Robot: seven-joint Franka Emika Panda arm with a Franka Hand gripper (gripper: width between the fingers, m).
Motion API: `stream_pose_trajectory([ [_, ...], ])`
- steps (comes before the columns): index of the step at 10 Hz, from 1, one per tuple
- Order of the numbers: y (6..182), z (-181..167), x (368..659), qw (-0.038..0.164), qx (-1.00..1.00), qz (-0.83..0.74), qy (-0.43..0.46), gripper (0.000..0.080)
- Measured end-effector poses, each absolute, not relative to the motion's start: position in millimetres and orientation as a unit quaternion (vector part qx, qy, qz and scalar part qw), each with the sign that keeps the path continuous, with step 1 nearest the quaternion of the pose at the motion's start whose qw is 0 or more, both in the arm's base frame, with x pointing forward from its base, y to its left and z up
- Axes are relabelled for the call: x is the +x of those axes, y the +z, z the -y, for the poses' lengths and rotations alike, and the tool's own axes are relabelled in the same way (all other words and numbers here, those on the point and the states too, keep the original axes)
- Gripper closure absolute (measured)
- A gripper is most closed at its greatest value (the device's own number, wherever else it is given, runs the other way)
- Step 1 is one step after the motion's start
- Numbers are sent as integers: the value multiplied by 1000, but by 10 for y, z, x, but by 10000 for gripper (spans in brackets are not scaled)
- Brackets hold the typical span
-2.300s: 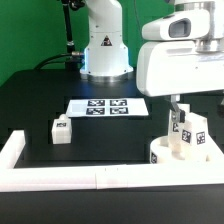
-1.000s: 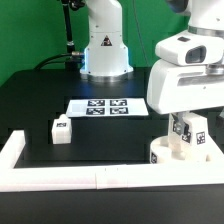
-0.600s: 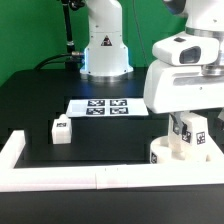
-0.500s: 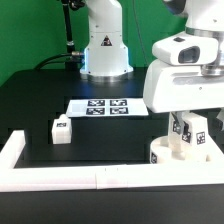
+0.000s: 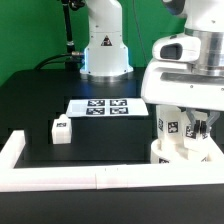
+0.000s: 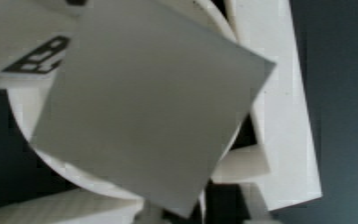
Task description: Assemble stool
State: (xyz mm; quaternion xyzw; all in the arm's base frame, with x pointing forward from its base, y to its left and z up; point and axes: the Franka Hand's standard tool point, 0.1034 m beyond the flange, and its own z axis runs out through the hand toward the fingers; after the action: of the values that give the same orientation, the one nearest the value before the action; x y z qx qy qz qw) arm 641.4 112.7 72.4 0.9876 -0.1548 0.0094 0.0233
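The round white seat (image 5: 186, 153) lies at the exterior view's right, against the border rail. A white tagged leg (image 5: 170, 128) stands upright in it. My gripper (image 5: 188, 120) hangs straight over this leg, and its white hand hides the leg's top. In the wrist view the leg (image 6: 149, 110) fills the picture, tilted, with a tag at one corner. My fingers show beside the leg in the exterior view, closed, without the leg between them. A second leg (image 5: 61, 131) lies loose at the exterior view's left. A third leg stands in the seat beside the first.
The marker board (image 5: 105, 107) lies flat at mid-table. The long white border rail (image 5: 80, 178) runs along the front and turns up at the exterior view's left. The robot base (image 5: 105, 45) stands at the back.
The hand has shifted slightly over the seat. The tags on the upright legs now face another way. The loose leg has not moved.
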Motion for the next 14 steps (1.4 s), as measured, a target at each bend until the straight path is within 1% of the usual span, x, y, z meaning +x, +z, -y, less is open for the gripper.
stream_pose_trajectory([
  [1, 725, -1127, 6416, 24, 988, 154, 10, 794],
  [4, 737, -1138, 6429, 26, 990, 136, 12, 798],
  [5, 770, -1190, 6459, 27, 993, 116, 16, 676],
  [6, 780, -1235, 6462, 44, 997, 57, 19, 676],
  [7, 797, -1286, 6458, 53, 998, -11, 19, 506],
  [8, 844, -1268, 6475, 53, 997, -59, 19, 355],
  [9, 872, -1226, 6483, 54, 994, -88, 19, 355],
  [10, 860, -1217, 6480, 55, 994, -95, 18, 227],
  [11, 858, -1217, 6479, 55, 994, -92, 18, 171],
  [14, 854, -1213, 6478, 56, 993, -100, 17, 150],
])
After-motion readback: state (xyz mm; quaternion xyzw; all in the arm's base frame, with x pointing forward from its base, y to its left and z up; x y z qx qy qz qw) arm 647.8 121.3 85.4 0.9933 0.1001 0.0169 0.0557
